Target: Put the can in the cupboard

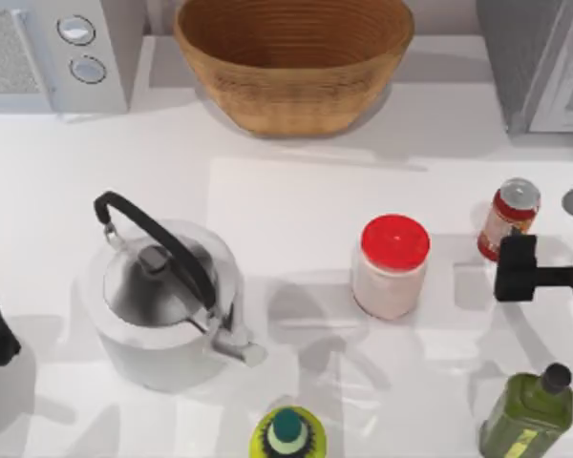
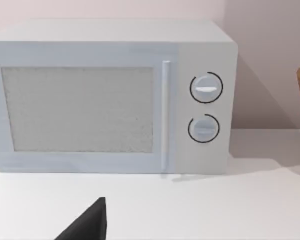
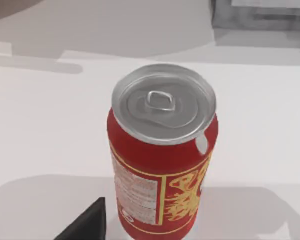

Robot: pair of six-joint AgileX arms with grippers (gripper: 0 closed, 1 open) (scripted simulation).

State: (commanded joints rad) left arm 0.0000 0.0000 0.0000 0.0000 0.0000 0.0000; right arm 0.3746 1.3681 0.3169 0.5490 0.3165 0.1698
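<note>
The right gripper [image 1: 516, 269] hangs just beside the upright can [image 1: 508, 219] near the table's right edge, below the cupboard [image 1: 544, 62]; finger state cannot be told. A square, mid-body grasp should prevent tipping. The left arm sits parked.

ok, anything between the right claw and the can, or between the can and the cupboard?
Nothing visible. The right claw sits right beside the can, with bare table from the can to the cupboard at the top view's far right.
</note>
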